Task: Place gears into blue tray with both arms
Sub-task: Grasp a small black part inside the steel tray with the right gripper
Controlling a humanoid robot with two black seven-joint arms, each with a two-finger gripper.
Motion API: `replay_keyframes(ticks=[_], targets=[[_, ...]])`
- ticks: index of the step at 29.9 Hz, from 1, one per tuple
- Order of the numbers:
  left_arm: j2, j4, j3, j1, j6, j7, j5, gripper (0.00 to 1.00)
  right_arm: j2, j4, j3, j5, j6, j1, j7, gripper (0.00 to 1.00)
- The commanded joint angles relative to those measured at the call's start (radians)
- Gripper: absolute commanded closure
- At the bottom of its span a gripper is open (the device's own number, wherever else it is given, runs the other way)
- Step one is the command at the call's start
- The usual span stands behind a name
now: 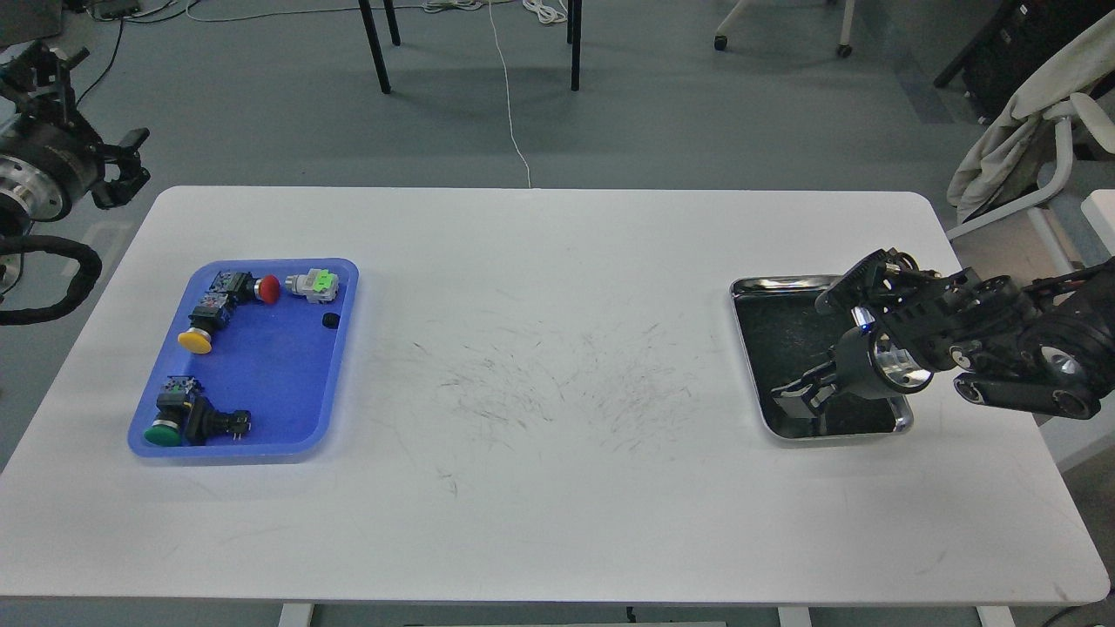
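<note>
Table (557, 488) centre lay open between the blue tray (261, 383) near its left edge and a steel tray (788, 287) at right. Several push-button parts sat in the blue tray. Right gripper (797, 399) reached into the steel tray, left gripper (122, 178) hovered off-table; the left claw was open.

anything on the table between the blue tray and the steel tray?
Nothing. In the head view, only bare, scuffed white table lies between the blue tray and the steel tray.

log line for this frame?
right tool: low in steel tray | left tool: off table | blue tray: several push-button parts
</note>
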Motion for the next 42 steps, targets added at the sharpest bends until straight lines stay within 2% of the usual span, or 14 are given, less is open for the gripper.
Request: replay_keyframes(ticks=[1,4,7,13,20,32,42], targets=[[0.0,0.0,0.0,0.0,0.002,0.0,0.0,0.07,0.012,0.0,0.0,0.0,0.0,-0.002,0.0,0.4],[0.0,0.0,0.0,0.0,0.0,0.0,0.0,0.07,0.017,-0.002,0.0,0.0,0.002,-0.003,0.0,0.42],[0.0,0.002,0.002,0.003,0.0,0.0,0.0,0.07,0.02,-0.003,0.0,0.0,0.002,-0.005,0.0,0.48],[-0.002,0.002,0.002,0.006,0.002,-0.002,0.0,0.07,0.023,-0.006,0.0,0.0,0.005,-0.011,0.0,0.49],[-0.002,0.015,0.002,0.012,0.0,-0.003,0.0,0.06,0.023,-0.014,-0.001,-0.02,0.015,-0.013,0.0,0.67],[-0.002,0.026,0.002,0.012,-0.002,-0.003,0.0,0.06,0.025,-0.038,0.0,-0.02,0.022,-0.01,0.0,0.84],[0.0,0.026,0.002,0.012,-0.003,0.0,0.0,0.06,0.023,-0.055,0.002,-0.018,0.025,0.007,0.008,0.9]])
